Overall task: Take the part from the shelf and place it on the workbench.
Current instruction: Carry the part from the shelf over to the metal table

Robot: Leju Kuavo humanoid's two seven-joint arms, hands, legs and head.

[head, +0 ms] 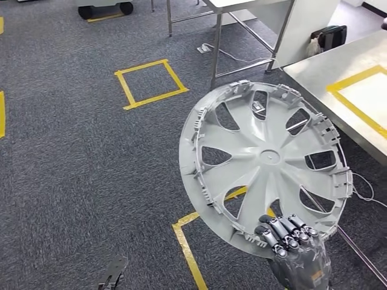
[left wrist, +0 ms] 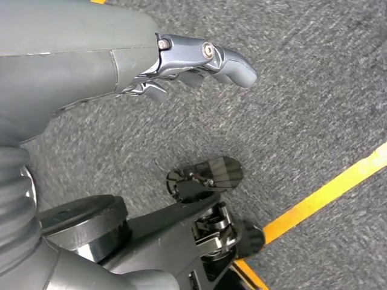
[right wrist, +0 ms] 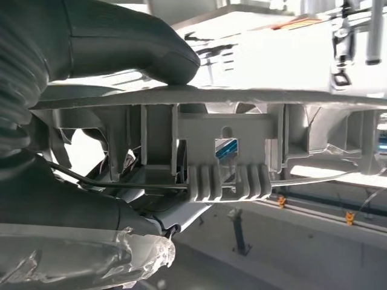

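A large grey plastic wheel cover (head: 265, 160) with spoke cut-outs hangs tilted over the carpet, its ribbed inner side facing up. My right hand (head: 292, 241) grips its near rim from below, fingers curled over the edge. In the right wrist view the thumb (right wrist: 136, 48) lies on one face of the rim (right wrist: 219, 96) and the fingers (right wrist: 82, 211) on the other. The workbench (head: 319, 72), pale with a yellow taped rectangle, stands at the right, just beyond the cover. My left hand (left wrist: 191, 60) hangs over the carpet, fingers apart and holding nothing.
Grey carpet carries yellow tape squares (head: 150, 84) ahead and a tape corner (head: 187, 241) under the cover. A metal-legged table (head: 237, 36) stands at the back. A black bag (head: 331, 36) and cables (head: 365, 193) lie near the workbench.
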